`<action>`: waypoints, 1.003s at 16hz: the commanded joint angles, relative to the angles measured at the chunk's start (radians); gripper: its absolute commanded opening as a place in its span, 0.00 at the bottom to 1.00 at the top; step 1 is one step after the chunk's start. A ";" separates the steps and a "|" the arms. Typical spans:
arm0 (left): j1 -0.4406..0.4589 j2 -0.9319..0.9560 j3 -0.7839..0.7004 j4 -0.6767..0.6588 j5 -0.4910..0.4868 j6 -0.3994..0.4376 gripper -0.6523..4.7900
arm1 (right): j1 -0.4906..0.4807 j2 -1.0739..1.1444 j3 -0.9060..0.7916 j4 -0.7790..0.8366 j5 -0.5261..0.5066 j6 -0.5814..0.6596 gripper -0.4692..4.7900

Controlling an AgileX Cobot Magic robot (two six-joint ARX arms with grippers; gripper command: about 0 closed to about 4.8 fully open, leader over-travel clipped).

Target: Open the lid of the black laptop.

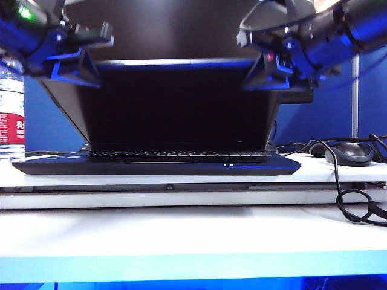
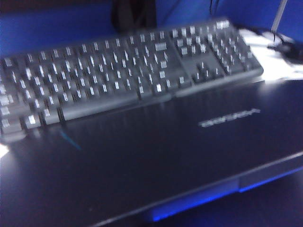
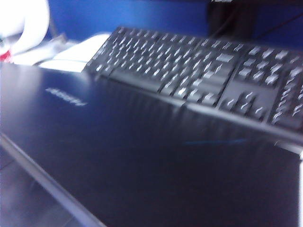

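Two grippers — left gripper (image 1: 75, 60) at ten o'clock, right gripper (image 1: 272, 69) at two — flank the lid (image 1: 175, 103), half-raised, glossy black; jaws' opening unreadable.

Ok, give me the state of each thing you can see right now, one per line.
lid: raised partway, leaning forward over the keys, screen dark.
black laptop: partly open, two green lights on at its front edge.
left end effector: at the lid's upper left corner; open or shut, cannot tell.
right end effector: at the lid's upper right corner; cannot tell.
separate keyboard: flat behind the laptop.
mouse: resting, corded.
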 commanded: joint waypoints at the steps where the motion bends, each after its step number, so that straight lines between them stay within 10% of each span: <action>1: 0.033 -0.006 0.039 0.067 0.018 0.008 0.16 | -0.037 -0.006 0.069 0.037 -0.028 -0.018 0.09; 16: 0.172 0.000 0.253 0.057 0.311 -0.012 0.16 | -0.134 0.023 0.383 -0.142 -0.079 -0.144 0.09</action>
